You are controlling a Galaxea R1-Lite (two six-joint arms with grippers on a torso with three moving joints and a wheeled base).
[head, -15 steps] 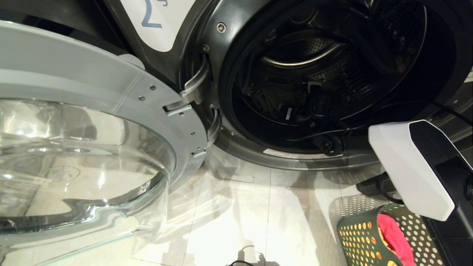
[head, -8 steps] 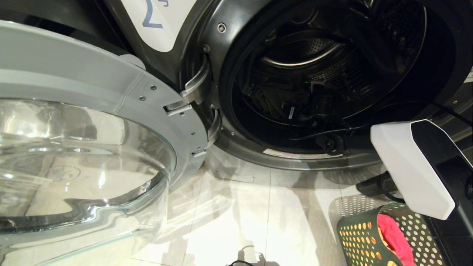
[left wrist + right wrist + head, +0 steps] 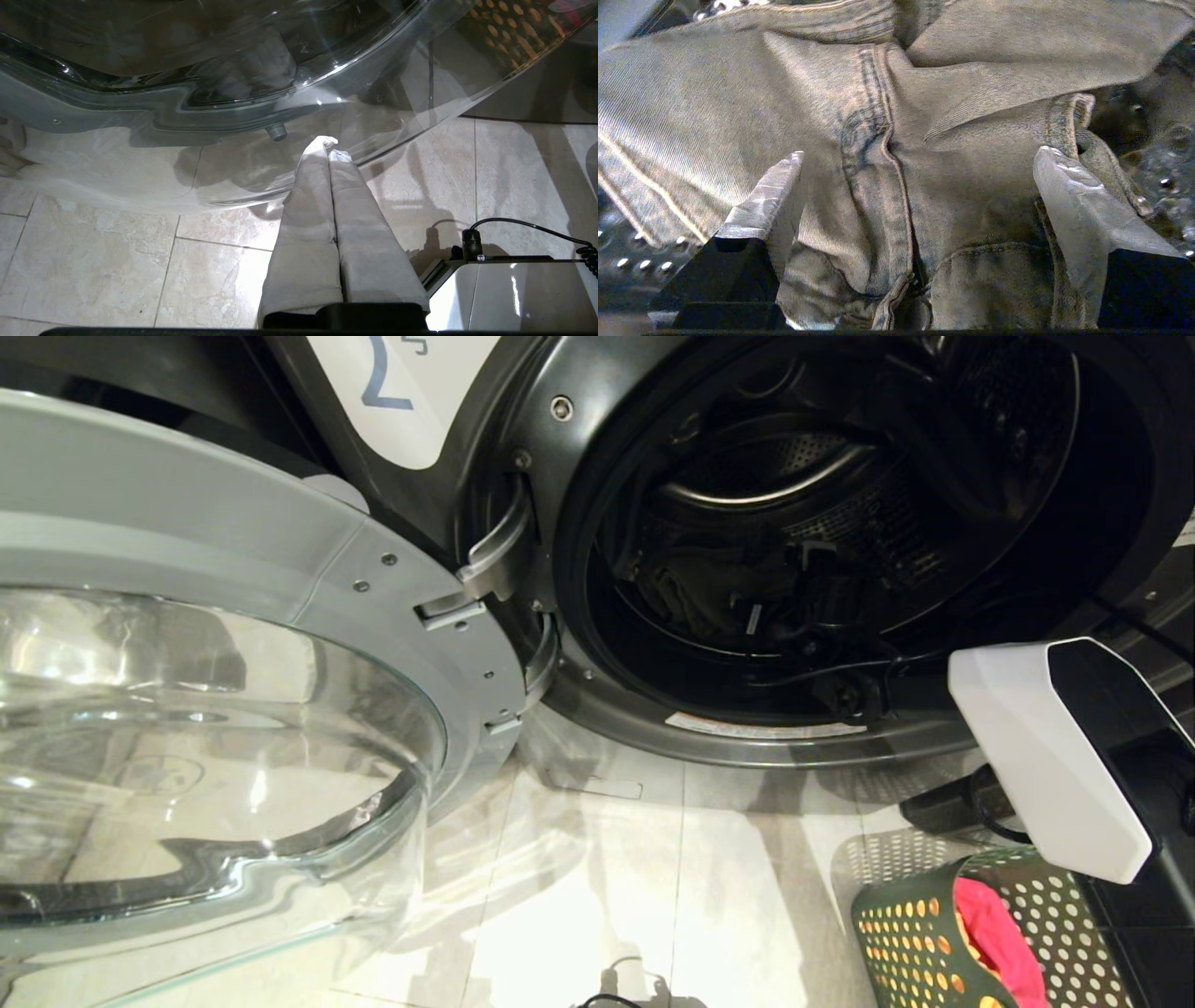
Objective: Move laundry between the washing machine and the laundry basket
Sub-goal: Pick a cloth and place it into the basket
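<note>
Inside washing machine (image 3: 840,523), right gripper (image 3: 920,168) spread wide, straddling grey-olive laundry (image 3: 878,140); nothing held.

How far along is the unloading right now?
Done: red-pink cloth already lies in the laundry basket, and the washing machine door stands open. In hand: the right gripper is inside the drum, open over a grey-olive garment, not yet gripping. Left gripper is shut, idle near the floor.
</note>
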